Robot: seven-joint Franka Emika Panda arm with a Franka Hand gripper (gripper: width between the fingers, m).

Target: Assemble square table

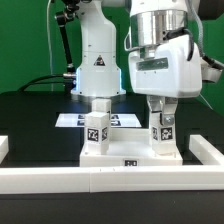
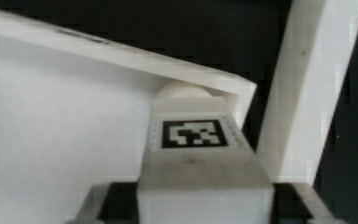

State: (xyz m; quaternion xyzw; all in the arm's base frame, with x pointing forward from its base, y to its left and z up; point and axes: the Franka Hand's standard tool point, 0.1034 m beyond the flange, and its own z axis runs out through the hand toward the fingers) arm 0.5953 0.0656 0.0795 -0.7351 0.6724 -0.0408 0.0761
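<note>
The gripper (image 1: 163,122) clamps a tagged white leg (image 1: 163,133) upright at a corner of the square tabletop (image 1: 128,151). Another leg (image 1: 97,127) stands on the tabletop's opposite corner, near the border wall (image 1: 120,181).

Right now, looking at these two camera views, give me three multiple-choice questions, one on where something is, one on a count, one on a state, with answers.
1. Where does the gripper work on the tabletop?
A. the corner at the exterior view's right
B. the corner at the exterior view's left
C. off the slab, on the marker board

2. How many legs stand upright on the tabletop?
A. none
B. two
C. four

3. What are the gripper's fingers doing?
A. spread wide over nothing
B. closed on a right-hand leg
C. holding the tabletop's rim

Answers: 1 A, the gripper comes down over that corner. 2 C, two left-hand legs and two right-hand legs stand there. 3 B, the wrist view shows the tagged leg between the fingers.
</note>
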